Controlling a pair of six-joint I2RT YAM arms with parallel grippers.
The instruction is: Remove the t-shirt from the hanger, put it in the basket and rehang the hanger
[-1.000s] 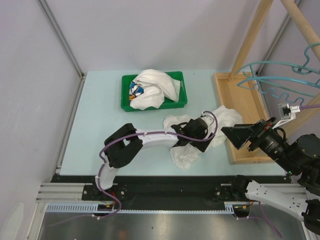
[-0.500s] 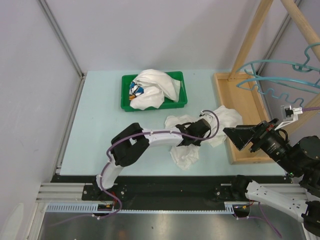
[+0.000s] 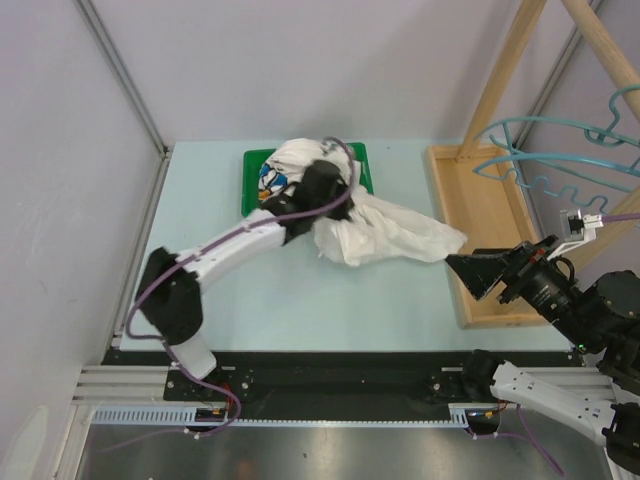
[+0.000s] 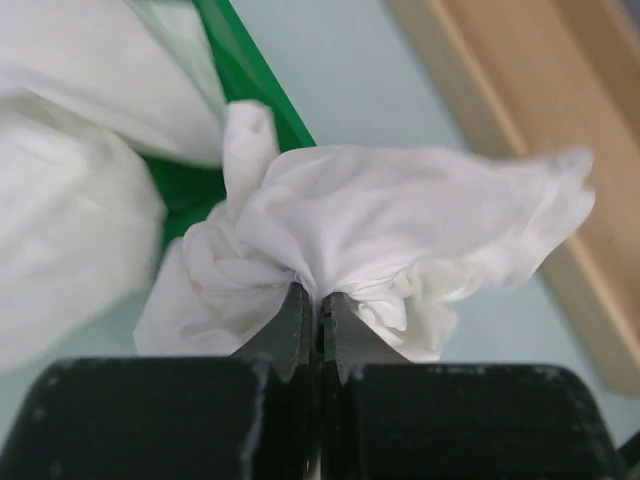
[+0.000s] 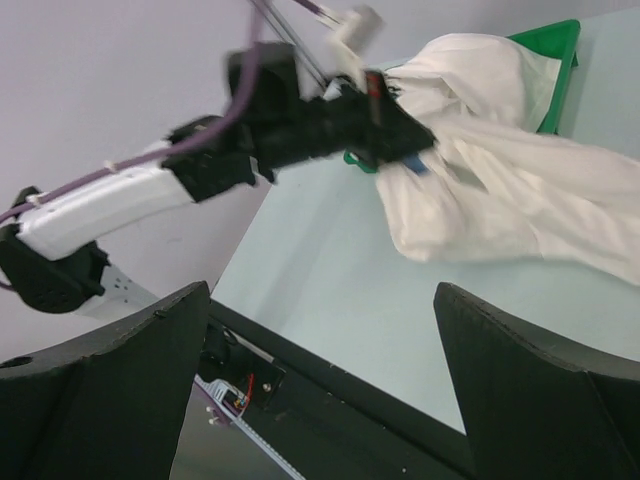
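The white t-shirt point(image 3: 395, 238) hangs bunched from my left gripper point(image 3: 325, 185), trailing right over the table. In the left wrist view the left gripper point(image 4: 318, 300) is shut on a fold of the t-shirt point(image 4: 400, 220), beside the green bin's corner. Teal wire hangers point(image 3: 560, 140) hang bare on the wooden rack at the upper right, apart from the t-shirt. My right gripper point(image 3: 480, 275) stands open with nothing between its fingers, by the wooden base's near end. From the right wrist, the right gripper point(image 5: 320, 290) faces the t-shirt point(image 5: 500, 200) and the left arm.
A green bin point(image 3: 247, 190) at the back holds other white cloth point(image 3: 295, 160). The rack's flat wooden base point(image 3: 485, 205) lies along the table's right side, with slanted wooden posts point(image 3: 505, 70) rising from it. Grey walls close the left and back.
My left gripper shut on the t-shirt in the table's middle and carried it back and left to the green bin's front. The right arm barely moved.
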